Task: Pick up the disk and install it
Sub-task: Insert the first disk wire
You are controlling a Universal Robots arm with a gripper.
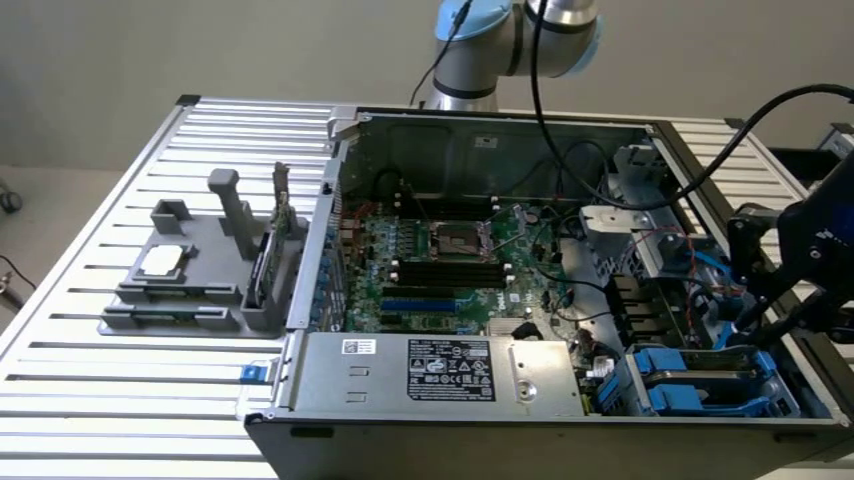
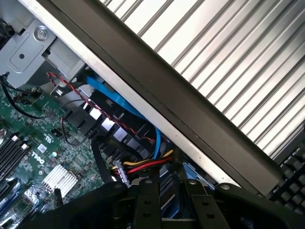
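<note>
Black metal fingers [image 2: 147,202] of the gripper [image 2: 167,185] stand a little apart in the wrist view, with something dark and bluish in the gap between them, and we cannot tell whether they clamp it or only straddle it. In the exterior view we see the gripper [image 1: 754,320] lowered inside the open black-and-silver computer case [image 1: 494,118], at the exterior view's right, among black cables [image 1: 694,170] beside the case wall. Just below its tip in that picture lies the disk [image 1: 705,362], a flat silver-grey metal hard drive in a blue plastic carrier frame, sitting in the drive bay at the case's front corner; we cannot make out whether gripper and disk touch. To the exterior view's left of the disk we see the large silver labelled power supply box [image 1: 441,370], and behind that the green motherboard [image 1: 441,255]. The case rests on a slatted silver metal table [image 1: 94,390], where a grey plastic fixture [image 1: 200,290] beside the case, on the exterior view's left, carries a small square silver chip [image 1: 163,260]. Past the fingers, the wrist view shows a light-blue flat cable [image 2: 119,102] and red and yellow wires [image 2: 145,165] running along the case wall.
</note>
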